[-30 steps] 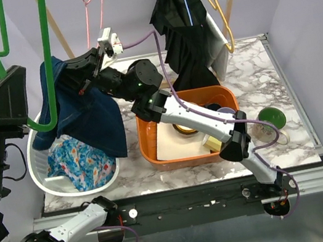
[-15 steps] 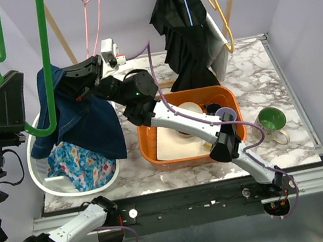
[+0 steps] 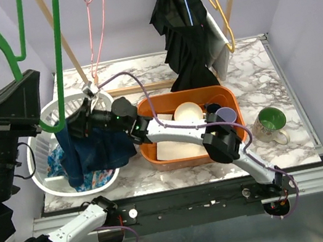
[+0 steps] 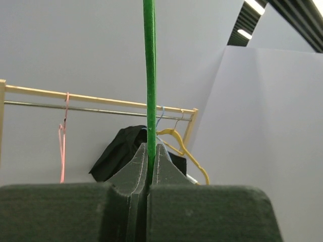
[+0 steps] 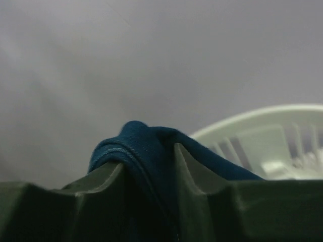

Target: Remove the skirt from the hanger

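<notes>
One skirt (image 5: 144,141) fold between right gripper (image 5: 149,160) jaws

Four hangers: green hanger (image 3: 60,51) in the left pincer (image 4: 150,149); pink hanger (image 3: 98,19), blue hanger (image 3: 186,3), yellow hanger (image 3: 222,13) beyond the right pincer (image 3: 81,124). Three garments: skirt (image 3: 101,150) at the right pincer, patterned cloth (image 3: 94,180) below it, black garment (image 3: 189,47) to its right. One basket (image 5: 252,118), one tub (image 3: 174,159), one mug (image 3: 271,119).

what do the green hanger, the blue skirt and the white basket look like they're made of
Green hanger: probably plastic; even bright colour, smooth, slightly glossy bar.
Blue skirt: soft woven cloth, perhaps denim or cotton; matte, folds loosely, stitched edge in the right wrist view.
White basket: likely moulded plastic; rigid slotted wall.
</notes>
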Robot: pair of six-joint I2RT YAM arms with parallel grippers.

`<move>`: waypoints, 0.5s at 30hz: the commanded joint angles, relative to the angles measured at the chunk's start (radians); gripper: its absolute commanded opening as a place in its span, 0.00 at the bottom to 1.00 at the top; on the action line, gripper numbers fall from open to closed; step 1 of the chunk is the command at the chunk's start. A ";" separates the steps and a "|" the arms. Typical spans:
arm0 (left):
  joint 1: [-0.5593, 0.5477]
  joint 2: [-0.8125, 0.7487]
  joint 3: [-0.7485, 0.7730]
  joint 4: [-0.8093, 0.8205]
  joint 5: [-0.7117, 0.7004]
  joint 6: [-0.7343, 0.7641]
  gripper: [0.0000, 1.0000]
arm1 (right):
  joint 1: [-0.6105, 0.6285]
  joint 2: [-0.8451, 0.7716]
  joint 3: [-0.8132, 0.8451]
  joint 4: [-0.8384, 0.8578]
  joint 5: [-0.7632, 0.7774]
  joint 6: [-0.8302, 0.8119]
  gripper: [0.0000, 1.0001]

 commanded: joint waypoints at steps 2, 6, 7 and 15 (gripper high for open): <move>0.001 -0.004 -0.054 -0.023 -0.114 0.073 0.00 | 0.007 -0.122 -0.048 -0.297 0.196 -0.021 0.64; 0.001 0.009 -0.060 -0.058 -0.152 0.093 0.00 | 0.004 -0.185 0.007 -0.457 0.204 -0.126 0.79; 0.001 0.006 -0.066 -0.059 -0.152 0.094 0.00 | 0.005 -0.199 -0.006 -0.488 0.216 -0.137 0.81; 0.001 0.013 -0.064 -0.075 -0.175 0.111 0.00 | 0.005 -0.322 -0.082 -0.903 0.368 -0.219 0.90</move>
